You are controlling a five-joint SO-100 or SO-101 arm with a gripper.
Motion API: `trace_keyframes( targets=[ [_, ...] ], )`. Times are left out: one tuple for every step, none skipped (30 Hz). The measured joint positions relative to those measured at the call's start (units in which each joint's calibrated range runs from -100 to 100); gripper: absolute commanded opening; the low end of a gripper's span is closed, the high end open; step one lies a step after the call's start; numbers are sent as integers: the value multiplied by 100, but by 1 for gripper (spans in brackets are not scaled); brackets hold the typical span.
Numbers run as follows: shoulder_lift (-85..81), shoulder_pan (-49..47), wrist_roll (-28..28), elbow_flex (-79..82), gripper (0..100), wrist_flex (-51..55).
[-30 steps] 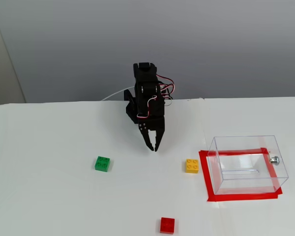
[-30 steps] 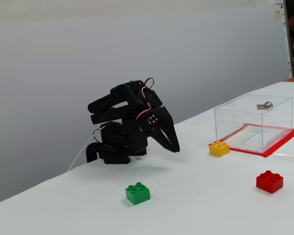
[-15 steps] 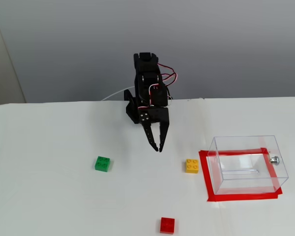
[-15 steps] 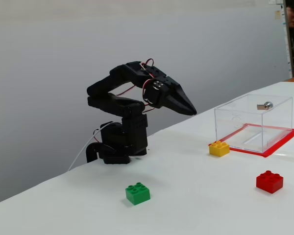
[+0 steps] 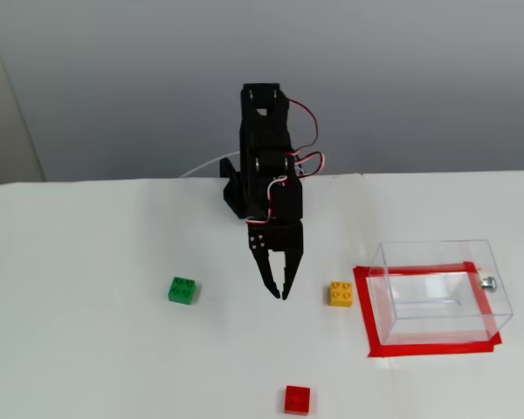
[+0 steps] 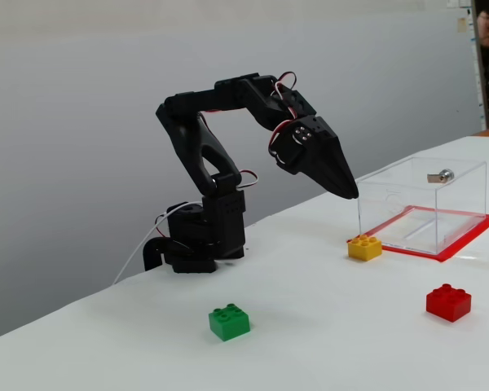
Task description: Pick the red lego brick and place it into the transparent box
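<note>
On the white counter (image 5: 87, 349), going left to right in the fixed view from above, the green brick (image 5: 182, 290) sits alone at the left. Next comes the black arm (image 5: 264, 166), its gripper (image 5: 279, 292) hanging above the counter with nothing in it. The fingers (image 5: 269, 278) look nearly together, tips almost touching.

The red brick (image 5: 297, 399) lies well below the fingers in that view, near the bottom edge, apart from everything else. The yellow brick (image 5: 341, 293) rests just right of the fingers, near the clear box (image 5: 437, 292), which stands inside a red tape outline (image 5: 432, 349).

The yellow brick lies closer to the fingers than the red one, so a careless reach could knock or grab the wrong brick. The fingers must also spread before descending, or they will push the red brick away.
</note>
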Motion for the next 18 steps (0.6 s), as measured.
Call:
trace_keyframes(
  targets=[
    [178, 0, 0, -132, 1, -9],
    [364, 0, 0, -282, 1, -9],
    [516, 0, 0, -397, 1, -9],
    [685, 0, 0, -521, 1, -9],
    [837, 0, 0, -627, 1, -9],
    [989, -21, -5, -741, 1, -9],
    [1159, -64, -5, -856, 1, -9],
    [1285, -96, -10, -953, 1, -9],
    [1412, -139, -29, -1050, 1, -17],
    [1531, -171, -73, -1147, 1, -43],
    [1649, -214, -142, -1236, 1, -43],
    [1776, -267, -220, -1333, 1, -43],
    [1886, -310, -293, -1421, 1, -43],
    [2013, -363, -371, -1509, 1, -43],
    [2131, -417, -440, -1606, 1, -34],
    [2249, -470, -493, -1695, 1, -34],
    [2342, -524, -528, -1774, 1, -34],
    [2436, -566, -562, -1827, 1, -34]
  ],
)
